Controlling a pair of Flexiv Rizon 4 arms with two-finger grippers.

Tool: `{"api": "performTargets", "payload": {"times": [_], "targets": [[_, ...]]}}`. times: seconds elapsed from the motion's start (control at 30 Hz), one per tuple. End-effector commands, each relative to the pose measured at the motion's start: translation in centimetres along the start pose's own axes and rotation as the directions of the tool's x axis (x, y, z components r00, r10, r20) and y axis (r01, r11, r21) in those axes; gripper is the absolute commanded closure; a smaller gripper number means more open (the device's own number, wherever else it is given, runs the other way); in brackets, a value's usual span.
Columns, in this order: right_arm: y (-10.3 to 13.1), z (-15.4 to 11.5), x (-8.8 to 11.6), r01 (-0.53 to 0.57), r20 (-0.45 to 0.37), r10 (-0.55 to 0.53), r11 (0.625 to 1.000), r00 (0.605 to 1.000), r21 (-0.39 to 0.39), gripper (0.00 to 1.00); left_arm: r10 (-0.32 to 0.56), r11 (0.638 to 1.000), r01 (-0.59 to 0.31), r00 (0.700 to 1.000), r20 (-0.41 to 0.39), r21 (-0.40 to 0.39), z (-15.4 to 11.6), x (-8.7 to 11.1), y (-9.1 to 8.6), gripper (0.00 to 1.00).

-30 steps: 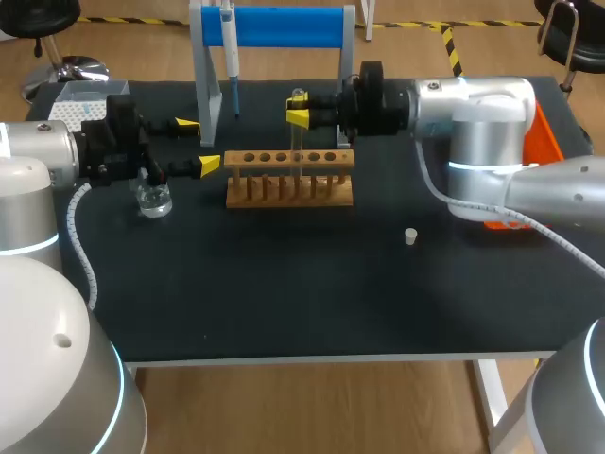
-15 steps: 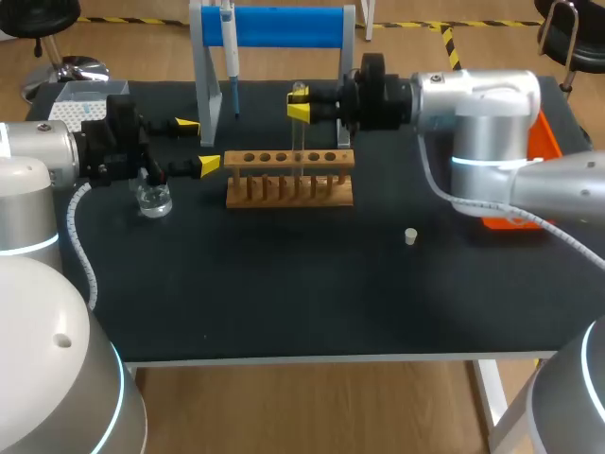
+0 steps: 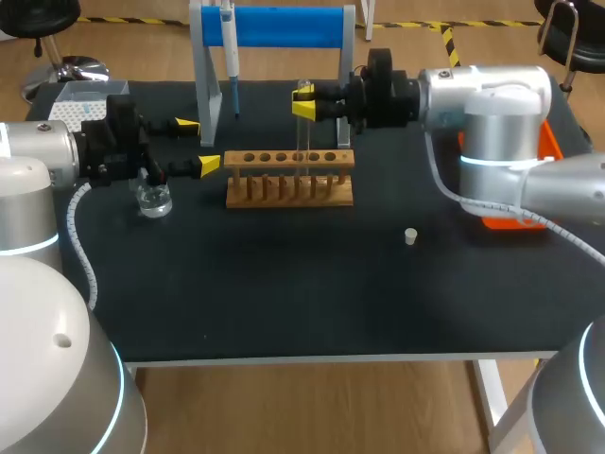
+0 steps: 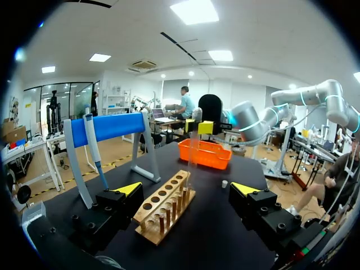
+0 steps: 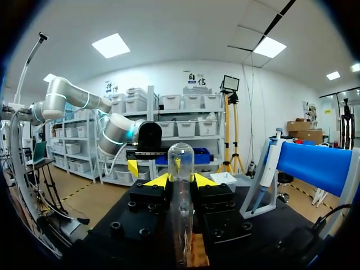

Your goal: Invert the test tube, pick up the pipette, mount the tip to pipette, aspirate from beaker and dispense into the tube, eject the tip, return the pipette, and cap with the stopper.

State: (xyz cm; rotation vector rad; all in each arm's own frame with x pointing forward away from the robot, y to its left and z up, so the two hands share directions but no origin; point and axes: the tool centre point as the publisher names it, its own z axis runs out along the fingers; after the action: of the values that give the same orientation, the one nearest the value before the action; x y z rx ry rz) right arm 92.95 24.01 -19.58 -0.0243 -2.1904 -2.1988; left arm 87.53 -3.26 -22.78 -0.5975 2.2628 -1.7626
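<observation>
At the wooden rack point(image 3: 289, 178), right tool point(image 3: 303, 102) clamps a clear, round-ended glass tube point(image 3: 302, 137); left tool point(image 3: 197, 144) gapes empty.

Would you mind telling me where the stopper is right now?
In the head view the stopper sits alone on the table, on my right side, between the wooden rack and the orange bin.

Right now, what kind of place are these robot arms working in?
Most likely a science lab bench. There is a wooden test tube rack, a glass test tube, a pipette hanging on a blue stand, and a small beaker on the black table.
</observation>
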Motion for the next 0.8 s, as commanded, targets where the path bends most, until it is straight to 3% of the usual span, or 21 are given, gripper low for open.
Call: {"api": "performTargets", "payload": {"times": [0.03, 0.37, 0.63, 0.8], "targets": [[0.1, 0.0, 0.1, 0.000, 0.003, 0.000, 1.000, 1.000, 0.002, 1.00, 0.001, 1.000, -0.001, 1.000, 0.001, 0.003, 0.0, 0.1, 0.1, 0.00], [0.1, 0.0, 0.1, 0.000, 0.003, 0.000, 1.000, 1.000, 0.002, 1.00, 0.001, 1.000, -0.001, 1.000, 0.001, 0.003, 0.0, 0.1, 0.1, 0.00], [-0.2, -1.1, 1.1, -0.242, 0.061, 0.240, 0.970, 0.969, 0.021, 1.00, 0.001, 1.000, -0.001, 1.000, 0.001, 0.003, 0.0, 0.1, 0.1, 0.00], [-0.5, -1.7, 1.9, -0.429, 0.100, 0.424, 0.902, 0.900, 0.039, 1.00, 0.001, 1.000, -0.001, 1.000, 0.001, 0.003, 0.0, 0.1, 0.1, 0.00]]}}
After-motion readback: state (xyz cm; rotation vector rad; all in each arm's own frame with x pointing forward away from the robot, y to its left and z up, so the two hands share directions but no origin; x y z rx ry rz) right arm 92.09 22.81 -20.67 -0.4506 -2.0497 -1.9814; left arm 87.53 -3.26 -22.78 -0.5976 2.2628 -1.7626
